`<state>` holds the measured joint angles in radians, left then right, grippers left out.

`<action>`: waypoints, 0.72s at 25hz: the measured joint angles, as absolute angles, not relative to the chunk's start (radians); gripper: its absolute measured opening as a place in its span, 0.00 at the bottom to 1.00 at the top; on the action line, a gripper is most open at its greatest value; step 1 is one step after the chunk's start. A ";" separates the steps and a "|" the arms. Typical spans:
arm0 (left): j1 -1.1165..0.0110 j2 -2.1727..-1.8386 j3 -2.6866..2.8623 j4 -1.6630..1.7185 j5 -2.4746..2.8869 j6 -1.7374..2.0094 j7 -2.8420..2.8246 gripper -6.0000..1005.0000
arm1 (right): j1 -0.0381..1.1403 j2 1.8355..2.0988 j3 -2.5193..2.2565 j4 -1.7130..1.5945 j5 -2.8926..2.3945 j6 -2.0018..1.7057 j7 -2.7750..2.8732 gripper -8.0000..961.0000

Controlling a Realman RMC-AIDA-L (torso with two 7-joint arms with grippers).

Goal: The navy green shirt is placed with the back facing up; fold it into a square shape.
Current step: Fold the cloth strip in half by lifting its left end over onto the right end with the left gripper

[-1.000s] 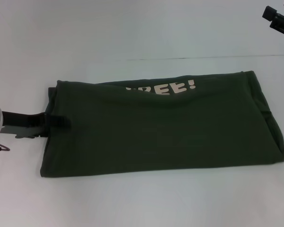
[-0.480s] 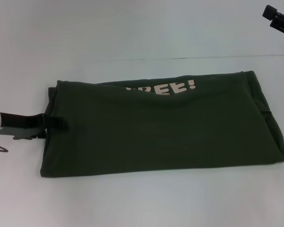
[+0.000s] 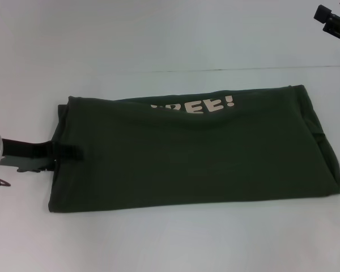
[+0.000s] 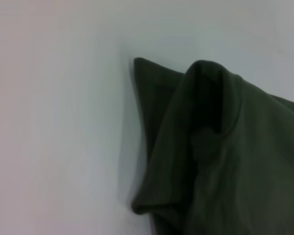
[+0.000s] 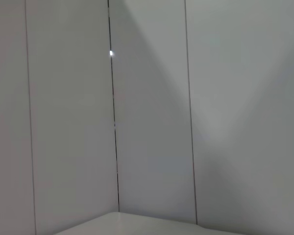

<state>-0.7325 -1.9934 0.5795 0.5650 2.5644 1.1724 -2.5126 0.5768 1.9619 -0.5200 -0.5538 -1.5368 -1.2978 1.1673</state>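
Held open left gripper (image 3: pixel 68 152) over left edge of folded dark olive-green cotton T-shirt (image 3: pixel 192 153); parked right gripper (image 3: pixel 332 21) high, jaw state unclear.

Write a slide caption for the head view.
Left hand at the folded navy green shirt's left edge; right hand raised far right.

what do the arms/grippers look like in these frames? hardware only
Left arm: a silver-grey cylindrical wrist at the head view's left edge, a thin dark cable looping below it, then a flat black left gripper with long slim black fingers and a pale grey part beneath. Right gripper: only blocky black parts show in the top right corner. No markings are visible.
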 joint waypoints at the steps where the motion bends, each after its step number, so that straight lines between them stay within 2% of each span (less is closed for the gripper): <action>1: -0.733 -1.994 0.580 0.565 2.565 1.177 -2.514 0.84 | 0.577 1.962 -0.520 -0.554 -1.537 -1.298 1.167 0.86; 18: -0.754 -1.991 0.580 0.542 2.566 1.151 -2.521 0.84 | 0.578 1.965 -0.520 -0.555 -1.537 -1.299 1.167 0.86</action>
